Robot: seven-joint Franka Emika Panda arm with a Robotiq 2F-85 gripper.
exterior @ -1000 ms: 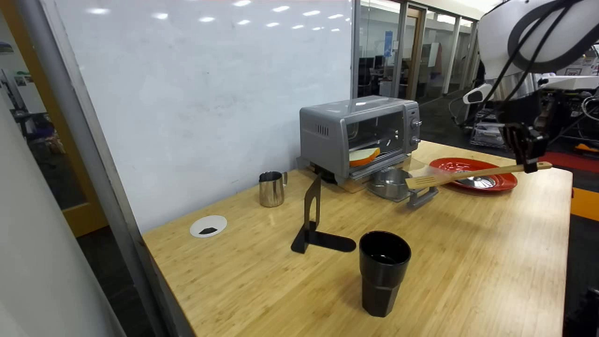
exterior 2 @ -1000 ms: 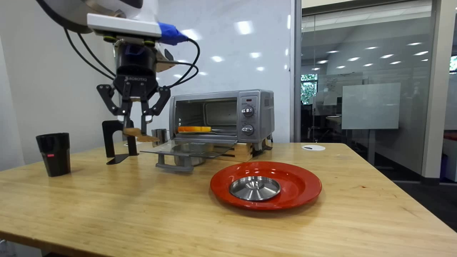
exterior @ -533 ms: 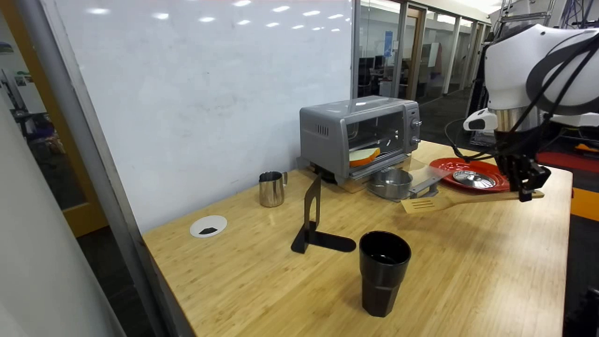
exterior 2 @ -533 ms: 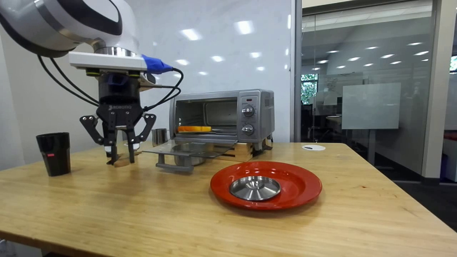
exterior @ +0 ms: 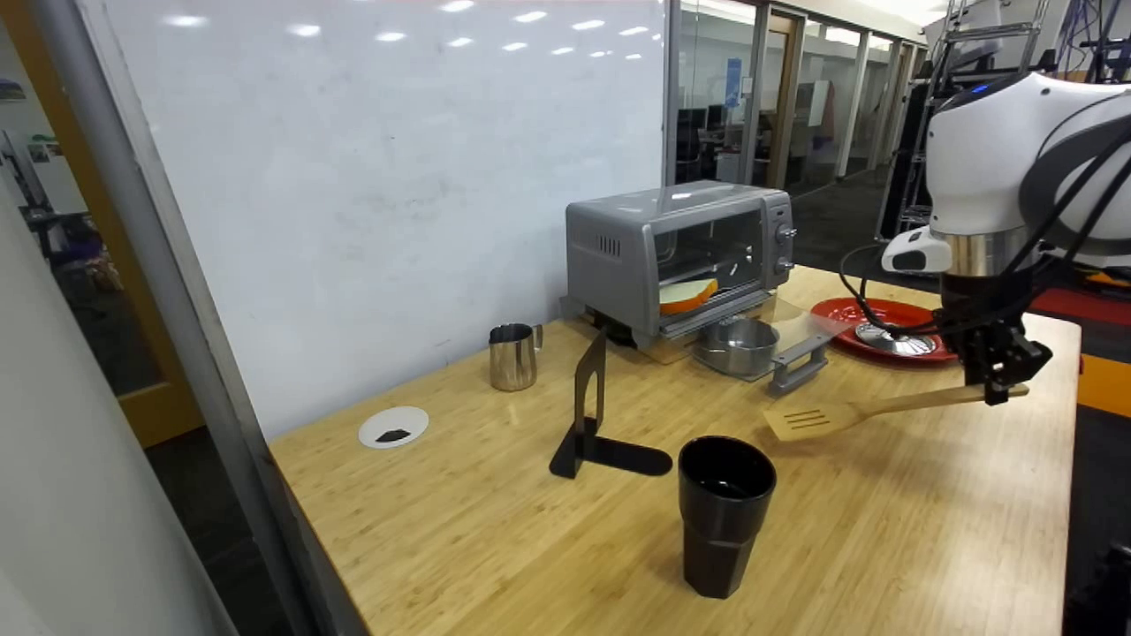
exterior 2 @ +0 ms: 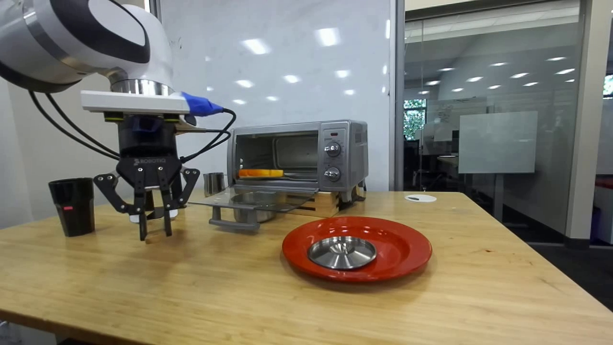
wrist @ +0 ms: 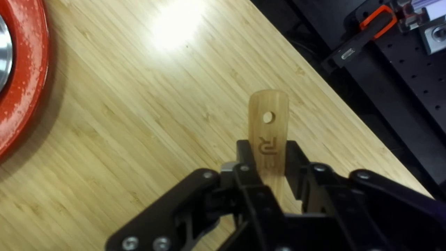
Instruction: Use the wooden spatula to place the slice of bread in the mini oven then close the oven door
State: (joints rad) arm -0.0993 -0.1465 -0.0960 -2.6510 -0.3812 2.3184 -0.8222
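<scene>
Near right of the mini oven (exterior: pixel 617 252) in an exterior view, the gripper (exterior: pixel 993 393) is clamped on the wooden spatula (exterior: pixel 859 412) toward its handle end; probably light, stiff: hold both edges

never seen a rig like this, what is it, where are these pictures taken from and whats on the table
This is a robot arm with a black two-fingered gripper, steered by a person out of view. Two cameras stand outside the robot and see the scene from different places; a third rides on the arm, looking past the gripper at the table. The gripper holds a wooden spatula by the handle. The mini oven has its glass door lowered open, with a slice of bread inside and a metal pot under the door. Also on the table are a red plate with a metal lid on it, a black cup, a metal jug and what looks like a black bookend.
</scene>
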